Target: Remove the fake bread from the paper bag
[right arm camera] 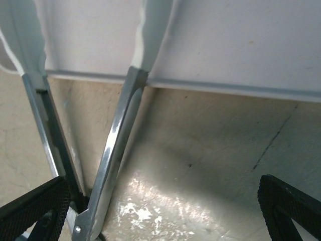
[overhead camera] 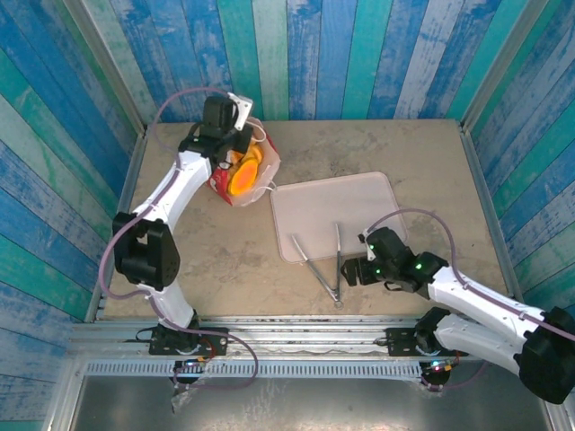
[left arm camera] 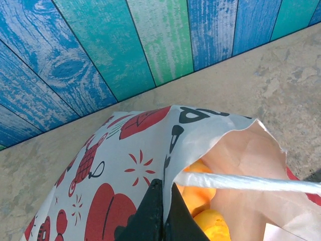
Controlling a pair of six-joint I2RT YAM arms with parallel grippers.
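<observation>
Pinching: your left gripper (left arm camera: 156, 213) is clamping fully shut on the paper bag (left arm camera: 110, 165), with the bag's rim trapped between the fingers.
Left arm: it's reaching to the far left of the table (overhead camera: 207, 260), with the left gripper (overhead camera: 223, 154) sitting at the far-left edge of the bag's mouth.
Paper bag: the bag (overhead camera: 260, 175) is standing far left, just beside the tray's far-left corner, its mouth gaping and a thin white handle (left arm camera: 251, 183) stretching across the opening.
Fake bread: orange-yellow pieces (left arm camera: 200, 198) are lying inside the bag, showing through the mouth from above too (overhead camera: 241, 177).
Right gripper: your right gripper (right arm camera: 160, 216) is hanging wide open and holding nothing, low over the table near the tray's near edge (overhead camera: 349, 271).
Tongs: metal tongs (right arm camera: 115, 150) are lying with their tips on the tray (right arm camera: 225, 40) and their hinge end right beside one right finger (right arm camera: 35, 211); you can't tell whether they're touching.
Tray: the pale tray (overhead camera: 373, 193) is sitting mid-table, carrying the tong tips (overhead camera: 328, 256).
</observation>
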